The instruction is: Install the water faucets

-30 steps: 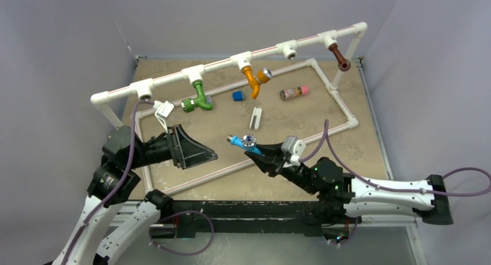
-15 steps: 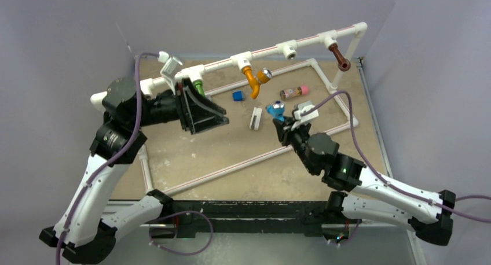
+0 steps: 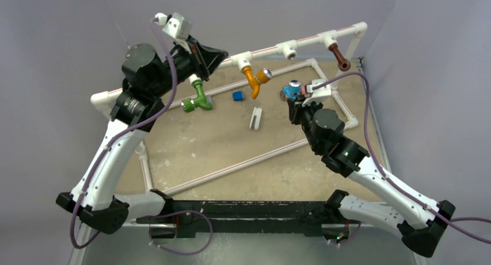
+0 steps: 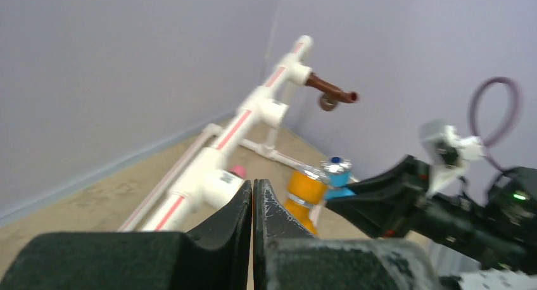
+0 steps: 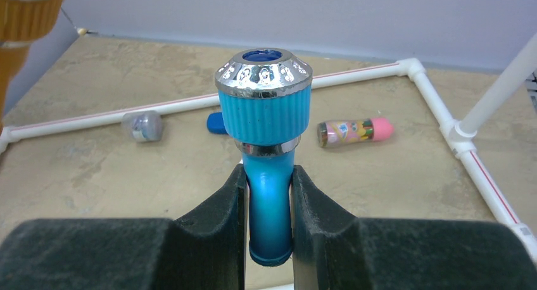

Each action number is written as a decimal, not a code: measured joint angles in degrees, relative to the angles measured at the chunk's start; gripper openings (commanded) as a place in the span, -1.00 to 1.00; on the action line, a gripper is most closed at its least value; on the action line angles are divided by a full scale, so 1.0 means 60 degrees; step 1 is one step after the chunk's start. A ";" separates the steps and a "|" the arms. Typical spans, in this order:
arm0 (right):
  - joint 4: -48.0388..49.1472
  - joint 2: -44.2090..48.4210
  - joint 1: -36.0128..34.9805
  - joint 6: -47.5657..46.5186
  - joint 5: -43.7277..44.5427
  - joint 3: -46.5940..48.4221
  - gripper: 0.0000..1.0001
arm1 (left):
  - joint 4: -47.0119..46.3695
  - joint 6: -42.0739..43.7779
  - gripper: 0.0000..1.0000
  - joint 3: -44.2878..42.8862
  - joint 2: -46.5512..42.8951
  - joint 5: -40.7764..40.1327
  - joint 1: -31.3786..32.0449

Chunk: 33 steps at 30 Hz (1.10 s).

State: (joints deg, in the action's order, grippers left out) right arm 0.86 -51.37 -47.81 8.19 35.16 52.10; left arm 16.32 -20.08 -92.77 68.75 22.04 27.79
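Observation:
My right gripper [image 3: 296, 99] is shut on the blue faucet [image 3: 290, 90], pinching its spout [image 5: 270, 208] so the silver-rimmed knob [image 5: 263, 68] points up. It hangs above the mat, below the white pipe rail [image 3: 312, 39] and its bare tee [image 3: 288, 49]. The green faucet [image 3: 200, 97], orange faucet [image 3: 253, 80] and brown faucet [image 3: 341, 59] hang from the rail's other tees. My left gripper [image 3: 222, 55] is raised at the rail beside the orange faucet's tee. Its fingers [image 4: 244, 204] are pressed together on nothing.
A small blue cube [image 3: 237, 95] and a white clip piece [image 3: 255, 118] lie on the tan mat inside the floor pipe frame [image 3: 231, 166]. The brown cylinder with a pink cap [image 5: 354, 130] lies beyond the held faucet. Walls stand close behind the rail.
My left arm rose from low on the left up to the rail and its gripper went from open to shut. My right gripper carried the blue faucet from front centre toward the back right.

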 measured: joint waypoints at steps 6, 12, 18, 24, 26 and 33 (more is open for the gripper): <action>0.0004 -0.0168 0.0459 0.0084 -0.0514 0.0390 -1.00 | -0.0852 0.1290 -1.00 -0.0004 0.1035 -0.2222 0.0000; 0.0055 -0.0102 0.0499 0.0317 -0.0845 0.0393 -1.00 | -0.2182 0.2626 -1.00 0.0029 0.2000 -0.4674 0.0000; 0.0098 -0.0087 0.0543 0.0393 -0.0732 0.0393 -1.00 | -0.2940 0.3555 -1.00 0.0284 0.2590 -0.6113 0.0000; 0.0849 0.0135 0.0659 -0.0117 -0.0244 0.0226 -1.00 | -0.2750 0.3748 -1.00 0.0441 0.2987 -0.6466 -0.0004; 0.1209 0.0229 0.0688 -0.0324 -0.0186 0.0135 -1.00 | -0.2473 0.3705 -1.00 0.0441 0.3093 -0.6462 -0.0025; 0.2725 0.0040 0.0925 -0.1271 -0.0160 -0.0098 -1.00 | -0.1872 0.3235 -1.00 0.0543 0.3173 -0.6426 -0.0328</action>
State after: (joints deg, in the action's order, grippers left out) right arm 17.21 -51.13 -42.26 0.56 34.20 51.51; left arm 5.08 -0.67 -89.52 87.79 -16.51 25.82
